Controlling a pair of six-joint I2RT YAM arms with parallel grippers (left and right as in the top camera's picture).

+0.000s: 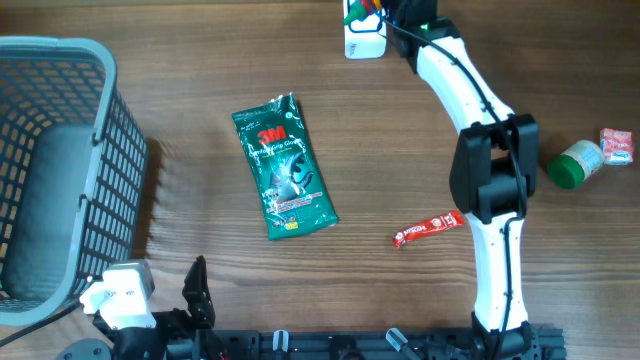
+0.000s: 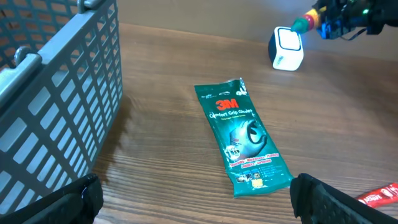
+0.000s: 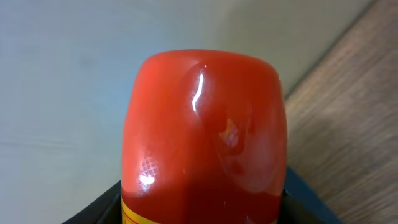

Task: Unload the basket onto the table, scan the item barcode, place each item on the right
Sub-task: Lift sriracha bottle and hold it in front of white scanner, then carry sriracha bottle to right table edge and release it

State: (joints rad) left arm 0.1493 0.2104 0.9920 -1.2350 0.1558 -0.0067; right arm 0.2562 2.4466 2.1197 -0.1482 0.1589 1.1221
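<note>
The item is a red bottle (image 3: pixel 205 130) with a yellow label band, and it fills the right wrist view. My right gripper (image 3: pixel 202 214) is shut on its sides. Overhead, the bottle (image 1: pixel 362 10) is held at the table's far edge, just above the white scanner (image 1: pixel 364 42), with my right gripper (image 1: pixel 388 14) beside it. In the left wrist view the bottle's green-capped end (image 2: pixel 309 22) hangs close over the scanner (image 2: pixel 286 48). No barcode shows. My left gripper (image 2: pixel 199 208) stands wide open and empty over the near table edge (image 1: pixel 160 300).
A green 3M packet (image 1: pixel 285 165) (image 2: pixel 242 134) lies mid-table. A grey basket (image 1: pixel 100 180) stands at the left. A red sachet (image 1: pixel 428 228) lies near the right arm's base. A green-lidded jar (image 1: pixel 575 163) and a small pink packet (image 1: pixel 617 146) sit at the right.
</note>
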